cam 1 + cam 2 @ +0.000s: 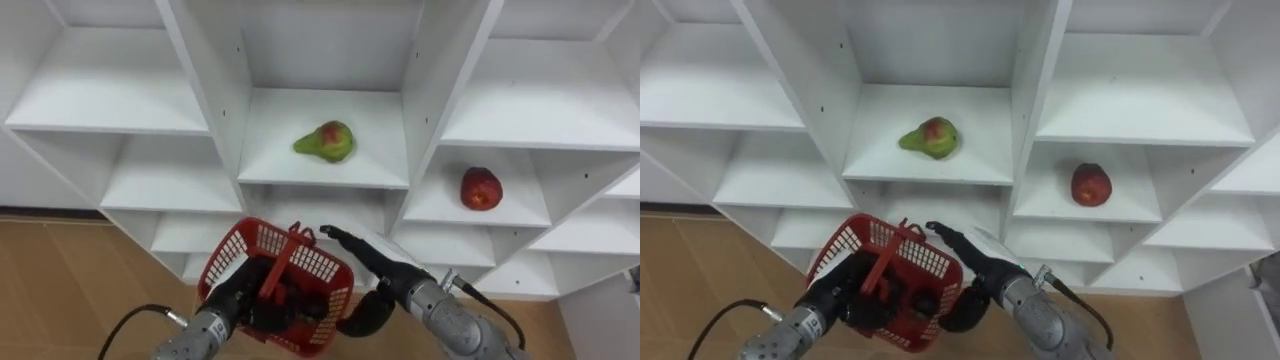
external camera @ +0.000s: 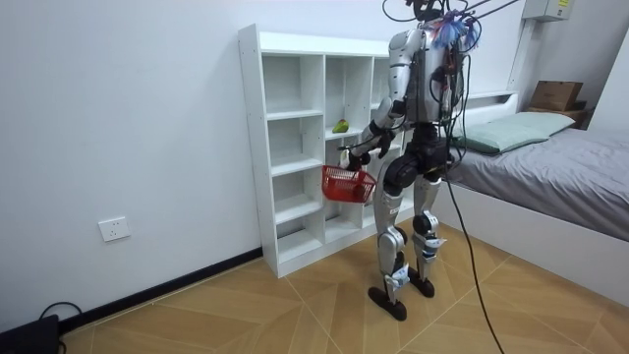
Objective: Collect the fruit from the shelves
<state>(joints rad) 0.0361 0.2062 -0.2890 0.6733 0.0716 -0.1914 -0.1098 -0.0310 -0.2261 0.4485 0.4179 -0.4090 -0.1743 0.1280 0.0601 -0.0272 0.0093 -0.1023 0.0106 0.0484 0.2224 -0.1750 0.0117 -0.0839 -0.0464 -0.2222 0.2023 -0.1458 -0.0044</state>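
Right hand: the right hand [image 1: 374,263] is open, with the fingers stretched forward and up. It is in front of the closet, below the shelf that carries the pear, and it holds nothing.
Left hand: the left hand [image 1: 248,303] is closed round the handle of the red basket [image 1: 322,268], as far as I can see it through the mesh. It holds the basket low, just beside the right hand.
Basket content: I can make out no fruit inside. The dark shape behind the mesh seems to be the left hand itself.
Pear: the green pear [image 1: 325,141] with a red patch lies on its side in the middle compartment of the closet [image 1: 215,90]. It is above the right hand and apart from it.
Red fruit: a round red fruit [image 1: 481,188] lies in the compartment to the right, on a shelf a little lower. No hand is near it.
Robot's place: in the room view it stands upright and close before the closet, on the wooden floor [image 2: 295,305], with a bed [image 2: 550,177] behind it.
Done so far: in my judgement only the approach. The basket is ready and the free hand is raised.
Left to do: both fruits are not yet taken. Each one must be grasped and put into the basket, and the pear looks like the nearer target.
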